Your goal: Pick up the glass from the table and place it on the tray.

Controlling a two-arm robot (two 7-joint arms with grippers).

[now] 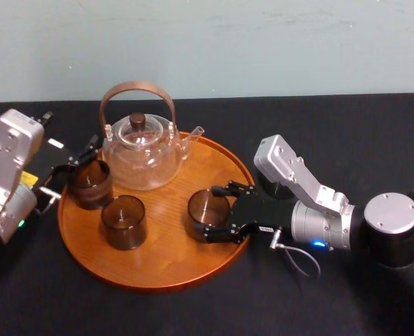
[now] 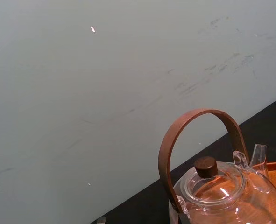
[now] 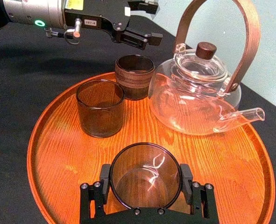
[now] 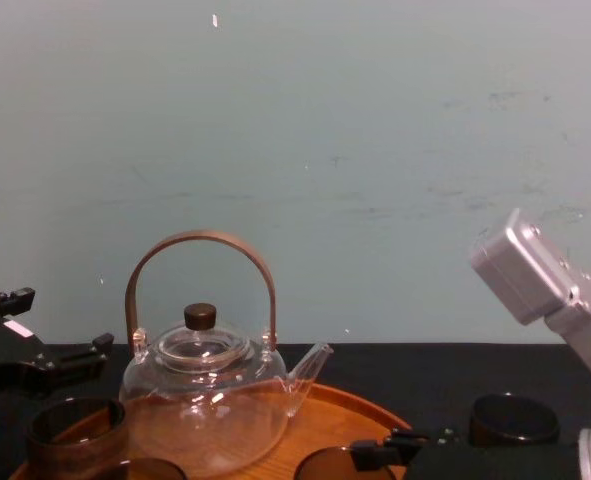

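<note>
Head, chest and wrist views of glass placement on the tray. The right gripper point(image 1: 214, 213) reaches in from the robot's right, its jaws clenched on a smoky brown glass tumbler point(image 3: 145, 175), one pad point(image 3: 105, 177) on each side of the wall just below the rim. The tumbler stands upright on the round wooden tray point(image 1: 164, 248), on its right part near the rim, and looks fully set down, so the placing step appears nearly complete, with only the release left. The left gripper point(image 3: 147, 22) hovers over the tray's left edge with jaws released and empty, just above a ribbed brown glass point(image 1: 90, 184). A second smooth tumbler point(image 1: 123, 221) stands between the two, apart from both. Handling, as a judgement: the tumbler is thin-walled, rigid, light and brittle, with a smooth, slippery surface. A moderate squeeze across the widest part of the wall suits it better than a hold on the lip, and the jaws should part before the arm withdraws, to avoid tipping it. Contents: all three glasses appear empty. The clear glass teapot point(image 1: 140, 157) at the tray's far side, lid on and bentwood handle upright, also looks empty. The tray rests on the black-clothed table point(image 1: 347, 133).
</note>
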